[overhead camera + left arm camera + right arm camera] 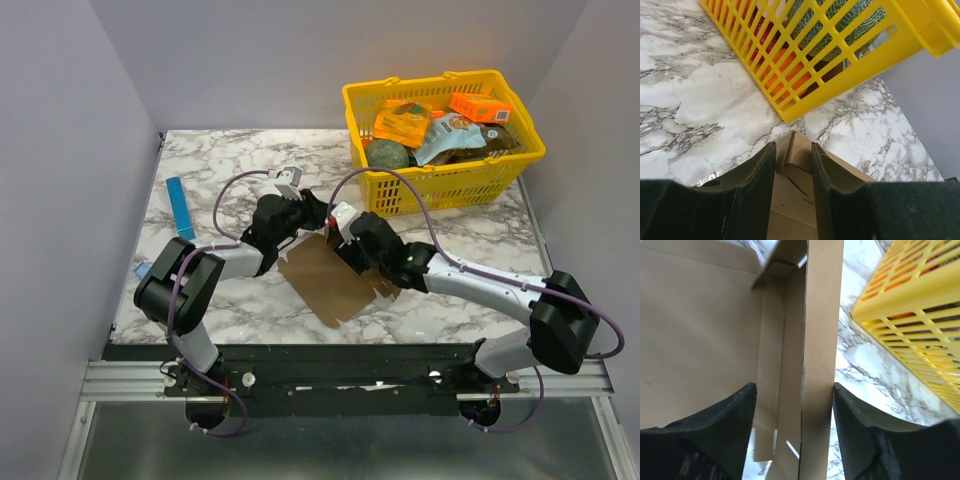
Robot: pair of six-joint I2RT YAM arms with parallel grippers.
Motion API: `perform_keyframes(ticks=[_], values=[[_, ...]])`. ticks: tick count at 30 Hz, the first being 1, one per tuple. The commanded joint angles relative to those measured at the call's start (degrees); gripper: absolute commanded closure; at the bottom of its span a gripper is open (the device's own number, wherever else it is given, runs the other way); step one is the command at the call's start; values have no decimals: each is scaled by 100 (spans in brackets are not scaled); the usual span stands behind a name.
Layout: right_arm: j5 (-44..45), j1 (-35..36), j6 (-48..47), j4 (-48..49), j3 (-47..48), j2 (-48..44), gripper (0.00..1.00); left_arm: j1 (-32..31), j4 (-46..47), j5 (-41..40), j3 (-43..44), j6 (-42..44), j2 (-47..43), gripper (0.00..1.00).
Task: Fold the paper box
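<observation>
The paper box (pixel 325 285) is a brown cardboard sheet lying mid-table, its far end raised between the two arms. My left gripper (pixel 313 212) is at that far end. In the left wrist view the left gripper (pixel 793 146) has both fingers against a folded-up corner of the paper box (pixel 795 150). My right gripper (pixel 338 235) is beside it. In the right wrist view the right gripper (pixel 794 387) is open around an upright wall of the paper box (pixel 820 340). That wall touches the right finger (pixel 855 425) and stands apart from the left one.
A yellow basket (pixel 450 185) stands at the back right, close behind both grippers. It holds orange boxes (pixel 480 106), a green melon (pixel 387 154) and packets. A thin blue strip (pixel 181 208) lies at the left. Grey walls close in the marble table (pixel 230 160).
</observation>
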Motion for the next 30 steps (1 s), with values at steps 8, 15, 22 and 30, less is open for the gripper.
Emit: perform_keyframes(ticks=[8, 15, 22, 30], values=[[-1763, -578, 1592, -1377, 1149, -112, 27, 3, 303, 300, -389, 401, 153, 63], [-2538, -1175, 1926, -1466, 1325, 38, 34, 3, 549, 379, -521, 445, 171, 64], [-2292, -1237, 1830, -1466, 1150, 196, 40, 3, 654, 450, -521, 419, 162, 67], [-2037, -1255, 1698, -1466, 1000, 380, 43, 3, 619, 441, -539, 463, 136, 67]])
